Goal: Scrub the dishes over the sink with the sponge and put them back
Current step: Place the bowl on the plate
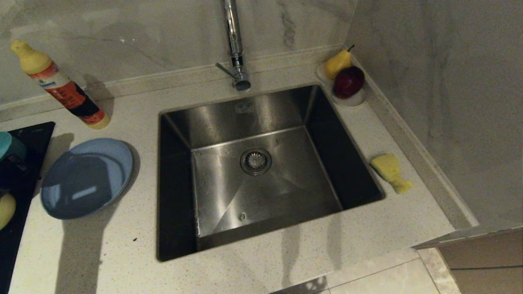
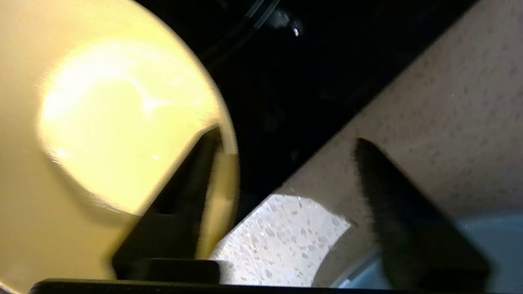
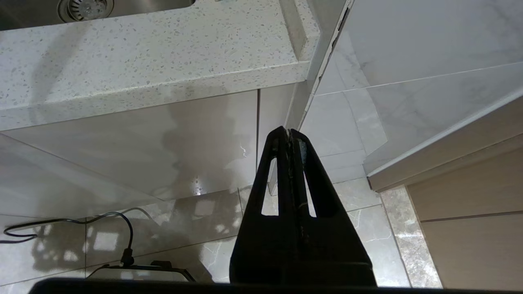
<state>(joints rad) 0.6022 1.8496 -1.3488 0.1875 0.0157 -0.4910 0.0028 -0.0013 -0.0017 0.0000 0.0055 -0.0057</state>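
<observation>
The step in hand looks like the pick-up of the first dish. In the left wrist view the left gripper (image 2: 286, 143) sits at the rim of the pale-yellow bowl (image 2: 102, 122), one finger (image 2: 192, 183) inside the rim and the other out over the speckled counter (image 2: 449, 122); the jaws stand part-way apart, and the outer finger is well clear of the bowl wall, so nothing is pinched yet. The bowl rests on the black mat (image 2: 306, 81), at about nine o'clock from the sink (image 1: 261, 163) in the head view, where only a sliver of it shows at the picture's edge. The light-blue plate (image 1: 88, 177) lies on the counter between mat and sink; the teal bowl (image 1: 8, 143) sits at ten o'clock. The sponge (image 1: 390, 171) lies untouched at three o'clock beside the sink. The right gripper (image 3: 290, 134) hangs parked out past the counter's front edge, fingers pressed together and empty.

Next, the left jaws likely need to narrow onto the bowl's wall until it is firmly pinched, then lift it clear of the mat and carry it over the basin, while the right arm comes over for the sponge
</observation>
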